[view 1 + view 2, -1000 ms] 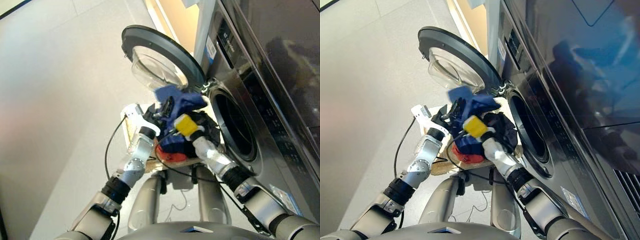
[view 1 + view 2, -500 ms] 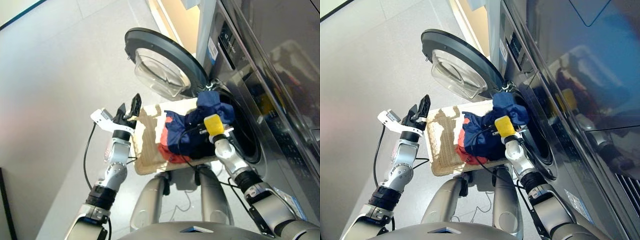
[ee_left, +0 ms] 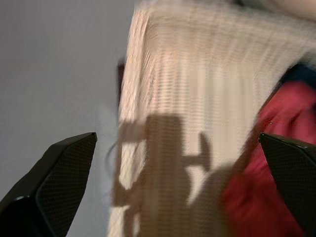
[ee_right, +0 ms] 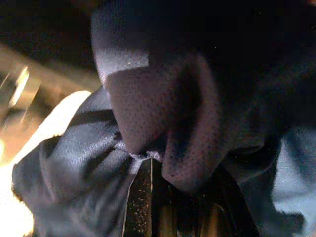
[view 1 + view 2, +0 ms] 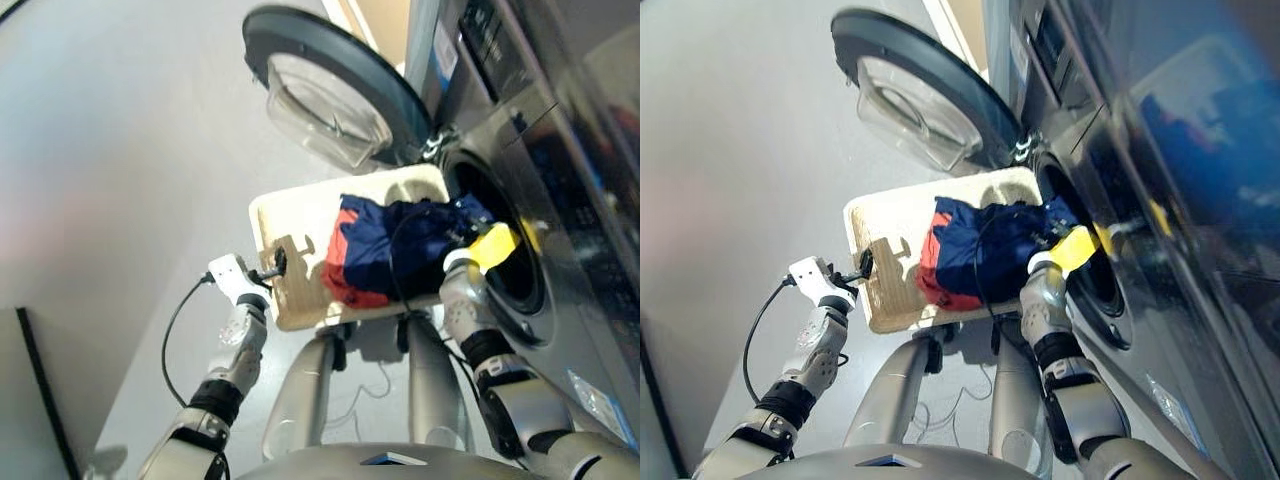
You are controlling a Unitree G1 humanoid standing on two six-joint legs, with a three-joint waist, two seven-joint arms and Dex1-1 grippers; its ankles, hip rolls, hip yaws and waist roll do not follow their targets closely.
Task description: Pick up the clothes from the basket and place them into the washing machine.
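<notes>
Navy blue fabric garment [image 5: 400, 240] is lying in cream-white woven wicker basket [image 5: 290, 215], reaching toward dark grey washing machine's drum mouth [image 5: 505, 270] | right end effector [image 5: 470, 240] is nearer, gripping it | left end effector [image 3: 158, 192] is hovering spread wide.

drum mouth [image 5: 500, 255] partly blocked by navy garment [image 5: 400, 245], door [image 5: 335, 85] open

Laundry area, home or laundromat cannot be told — dark grey front-loading washing machine [image 5: 520, 250] along the right of the frame, porthole door [image 5: 330, 90] swung open at top, another dark appliance [image 5: 1200, 110] stacked above, plain pale floor [image 5: 120, 160] at left.
</notes>
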